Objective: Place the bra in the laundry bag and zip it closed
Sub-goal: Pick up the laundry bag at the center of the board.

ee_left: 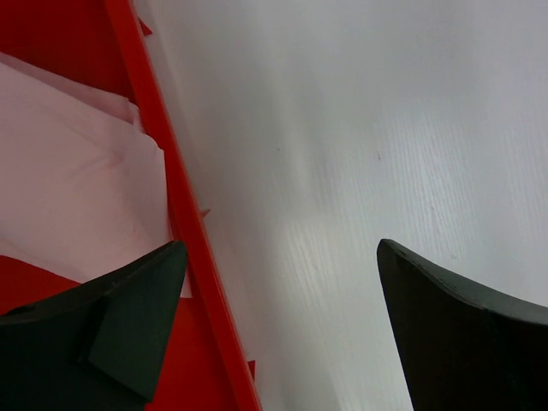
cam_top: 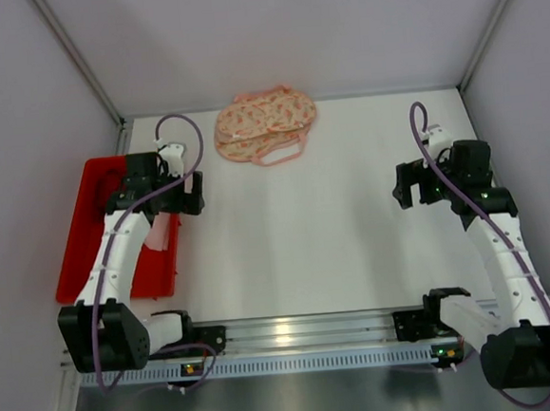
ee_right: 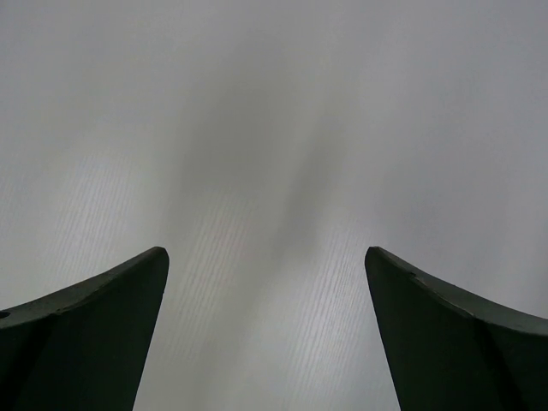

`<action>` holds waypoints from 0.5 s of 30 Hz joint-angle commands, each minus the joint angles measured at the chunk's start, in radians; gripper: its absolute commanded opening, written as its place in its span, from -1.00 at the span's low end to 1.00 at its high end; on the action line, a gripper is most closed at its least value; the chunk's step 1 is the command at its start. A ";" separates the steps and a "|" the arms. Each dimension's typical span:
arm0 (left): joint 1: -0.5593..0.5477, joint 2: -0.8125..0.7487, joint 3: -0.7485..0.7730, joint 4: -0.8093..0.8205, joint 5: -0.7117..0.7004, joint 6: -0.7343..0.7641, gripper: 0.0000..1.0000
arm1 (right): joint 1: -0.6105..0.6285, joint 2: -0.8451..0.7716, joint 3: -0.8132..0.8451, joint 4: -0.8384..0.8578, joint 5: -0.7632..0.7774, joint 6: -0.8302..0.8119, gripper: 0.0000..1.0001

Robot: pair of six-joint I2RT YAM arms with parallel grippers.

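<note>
Counter [cam_top: 335, 239], white and flat, fills the middle of the top view between grey walls, with a metal rail [cam_top: 295, 332] along its lower edge where both arms are bolted. At centre left lies a red tray [cam_top: 77, 231], its long side running up the frame. The left arm [cam_top: 117, 256] reaches up from the lower left across the tray, and the right arm [cam_top: 508, 254] rises from the lower right to centre right. At upper centre, close to the back wall, the laundry bag lies flat on the counter, pink with a small print and loose straps, outside the tray and well apart from both arms. Pale pink fabric [ee_left: 68, 188] lies inside the tray, reaching close to its right rim; what it is cannot be told. The left gripper [ee_left: 278, 247] is spread wide with nothing between its fingers [ee_left: 128, 317], one over the tray, the other over bare counter. The right gripper [ee_right: 265, 250] is equally wide, holding nothing, above bare counter.
</note>
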 commanded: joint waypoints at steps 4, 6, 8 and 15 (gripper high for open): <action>-0.001 0.168 0.240 0.130 0.093 0.200 0.97 | -0.018 0.035 0.046 0.013 -0.020 0.015 0.99; -0.009 0.244 0.325 0.131 0.165 0.285 0.97 | -0.020 0.048 0.046 0.010 -0.026 0.028 0.99; -0.055 0.303 0.388 0.130 0.175 0.332 0.87 | -0.023 0.069 0.052 0.004 -0.037 0.032 0.99; -0.145 0.557 0.552 0.241 0.300 0.585 0.58 | -0.023 0.127 0.075 0.000 -0.049 0.049 0.99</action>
